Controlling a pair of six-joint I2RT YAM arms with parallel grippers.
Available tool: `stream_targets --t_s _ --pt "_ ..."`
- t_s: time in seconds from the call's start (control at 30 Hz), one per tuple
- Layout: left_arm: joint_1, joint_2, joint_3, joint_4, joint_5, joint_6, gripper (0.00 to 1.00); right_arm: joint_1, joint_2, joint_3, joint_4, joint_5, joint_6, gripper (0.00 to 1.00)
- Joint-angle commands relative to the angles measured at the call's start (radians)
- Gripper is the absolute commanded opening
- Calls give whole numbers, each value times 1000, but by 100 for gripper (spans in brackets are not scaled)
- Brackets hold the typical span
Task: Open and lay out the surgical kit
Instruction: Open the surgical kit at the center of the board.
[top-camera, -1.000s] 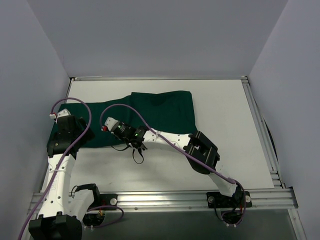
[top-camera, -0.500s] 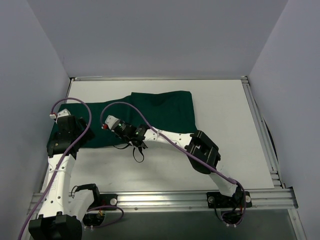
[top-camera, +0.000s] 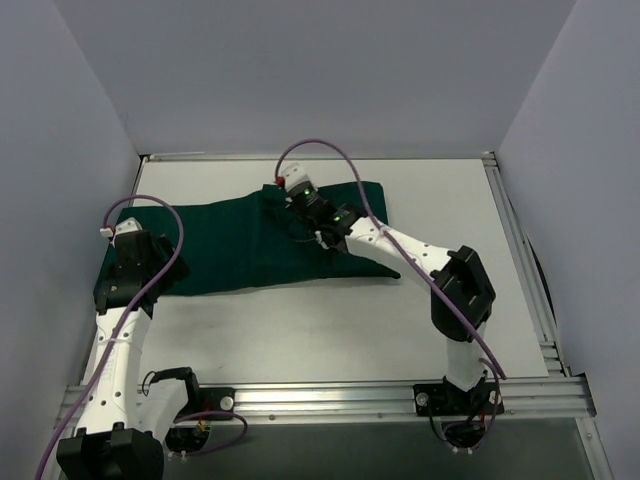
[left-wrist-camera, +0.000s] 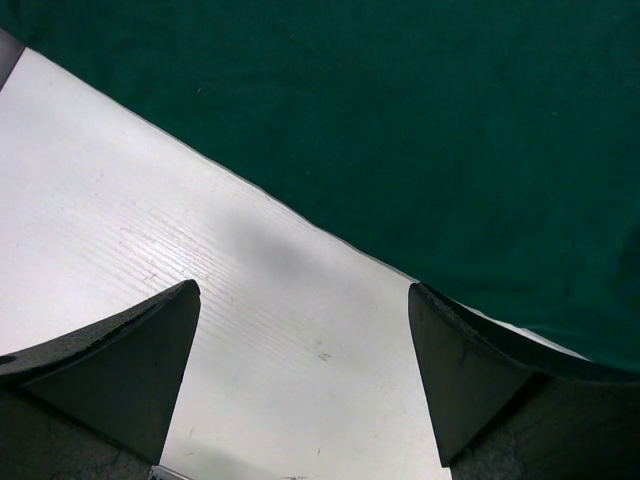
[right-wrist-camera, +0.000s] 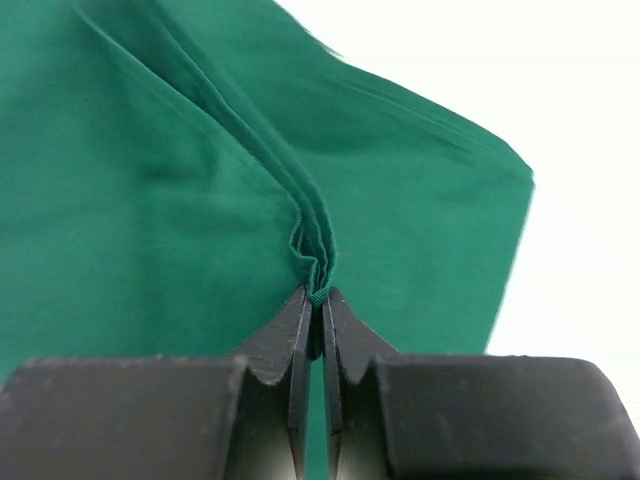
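Note:
The surgical kit shows only as its dark green cloth wrap (top-camera: 230, 250), spread flat across the left and middle of the white table (top-camera: 440, 210). My right gripper (top-camera: 297, 205) hovers over the cloth's far edge. In the right wrist view the right gripper (right-wrist-camera: 318, 292) is shut on a bunched fold of the green cloth (right-wrist-camera: 150, 200), which hangs pleated from the tips. My left gripper (top-camera: 122, 278) is at the cloth's near left corner. In the left wrist view the left gripper (left-wrist-camera: 300, 330) stands open over bare table, with the cloth edge (left-wrist-camera: 420, 150) just beyond its fingertips (left-wrist-camera: 175, 310).
White walls close in the table on the left, back and right. An aluminium rail (top-camera: 330, 400) runs along the near edge, with both arm bases on it. The right arm's elbow (top-camera: 462, 285) rises over the table's right half, and purple cables loop above both wrists.
My right gripper closed on the cloth near its front edge, then swung up and right to the far edge, pulling the fold along. The cloth now bunches up at that gripper. The left arm stayed still.

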Motion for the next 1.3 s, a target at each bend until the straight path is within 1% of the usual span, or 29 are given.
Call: stream_targets --t_s 0.0,0.03,0.1,0.13,0.17,0.2,0.23,0.3,0.33,0.43,0.47,0.5,0.57,0.7,0.8,0.9,0.93,1.03,1.07,1.13,1.2,1.23,1.27 --pt "-3 6 6 34 -14 7 94 -152 -106 -84 -9 120 48 0" --pt "-3 6 6 34 -15 5 94 -191 -121 -101 -9 162 48 0" --pt "-2 4 8 32 -19 5 94 -272 -171 -154 2 201 45 0" --pt "-2 3 8 31 -19 5 94 -355 -190 -173 9 233 42 0" --pt "0 1 8 31 -20 5 94 -399 -205 -191 31 245 38 0" --pt "0 -3 8 32 -19 5 94 -445 -234 -219 38 253 37 0" --pt "-1 -5 6 34 -17 7 94 -538 -247 -230 45 259 38 0" --pt "0 -7 6 34 -17 7 94 -629 -264 -247 57 267 42 0" --pt "0 -8 6 34 -14 7 94 -709 -267 -253 60 265 43 0" --pt "0 -10 6 34 -11 7 94 -806 -256 -265 92 255 66 0" --pt "0 -10 5 34 -9 7 94 -853 -247 -267 104 259 72 0" --pt "0 -10 3 34 -8 7 94 -863 -224 -268 114 274 77 0" --pt "0 -8 3 35 -8 7 94 -936 -198 -285 143 288 83 0" --pt "-1 -3 3 34 -5 7 94 -1019 -137 -314 178 305 124 0" --pt "0 -5 3 31 -8 5 94 -1070 -133 -343 198 296 147 0" --pt "0 -3 2 31 -8 4 94 -1108 -135 -340 183 290 189 0" --pt "-1 -2 3 31 -8 4 94 -1133 -138 -337 174 267 195 0" --pt "0 3 5 29 -8 4 94 -1150 -144 -308 158 221 224 0" --pt "0 3 5 29 -8 4 94 -1147 -149 -300 158 160 224 0" --pt "0 6 5 29 -8 4 94 -1126 -159 -261 152 99 226 0" --pt "0 7 6 31 -8 5 94 -1095 -166 -222 120 -13 223 0" --pt "0 9 6 31 -8 5 94 -1069 -172 -199 130 -41 209 0" --pt "0 10 6 32 -8 5 94 -996 -182 -193 138 -58 190 0"
